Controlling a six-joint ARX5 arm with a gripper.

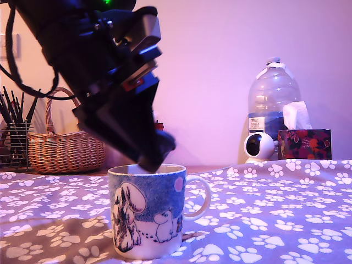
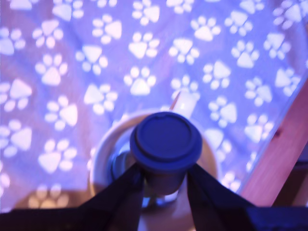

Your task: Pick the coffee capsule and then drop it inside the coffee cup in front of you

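Observation:
The coffee cup point(image 1: 148, 214), a blue mug with white cartoon creatures and a white handle, stands upright on the paw-print cloth in the middle of the exterior view. My gripper point(image 1: 154, 159) slants down from the upper left, its tip right at the mug's rim. In the wrist view the gripper point(image 2: 163, 175) is shut on the coffee capsule point(image 2: 166, 142), whose flat round rim faces the camera. The capsule hangs directly over the mug's white mouth point(image 2: 103, 154). The lighting makes the capsule look bluish. In the exterior view it sticks out from the dark fingertips.
A wicker basket point(image 1: 63, 148) and a wire holder of pens point(image 1: 14, 143) stand at the back on the exterior view's left. A large water bottle point(image 1: 273, 104), a round white camera point(image 1: 257, 147) and a tissue box point(image 1: 304, 143) stand at the back right. A wooden edge point(image 2: 279, 149) borders the cloth.

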